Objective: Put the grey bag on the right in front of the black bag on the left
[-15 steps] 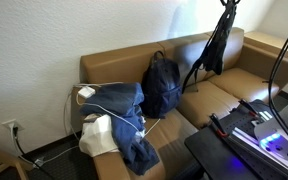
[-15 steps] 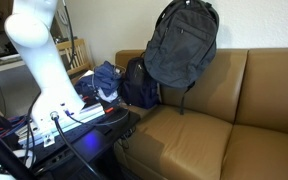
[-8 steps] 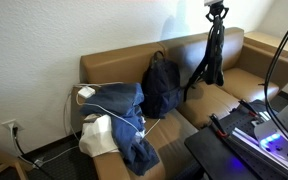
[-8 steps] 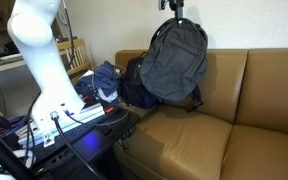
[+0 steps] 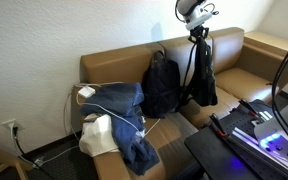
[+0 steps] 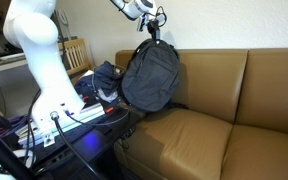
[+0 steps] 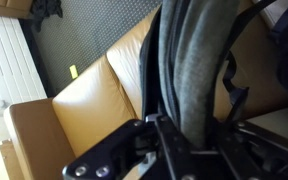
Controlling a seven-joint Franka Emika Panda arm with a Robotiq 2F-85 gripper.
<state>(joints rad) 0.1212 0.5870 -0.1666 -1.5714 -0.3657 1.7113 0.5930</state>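
The grey bag (image 5: 201, 75) hangs by its top loop from my gripper (image 5: 197, 30), clear above the brown sofa's seat. In an exterior view the grey bag (image 6: 150, 75) hangs in front of the black bag and hides nearly all of it; my gripper (image 6: 156, 22) is above it. The black bag (image 5: 161, 85) stands upright against the sofa back, just left of the hanging grey bag. In the wrist view the grey bag (image 7: 199, 60) hangs straight down from the shut jaws (image 7: 179, 125).
The brown sofa (image 5: 229, 85) (image 6: 214, 125) fills the scene. Blue clothes (image 5: 124, 110) with a white cable and a white cloth (image 5: 97, 135) lie on its left end. A dark table with electronics (image 5: 249, 130) (image 6: 64, 130) stands in front.
My gripper has moved left and down with the grey bag, from high over the sofa's right part to just beside the black bag.
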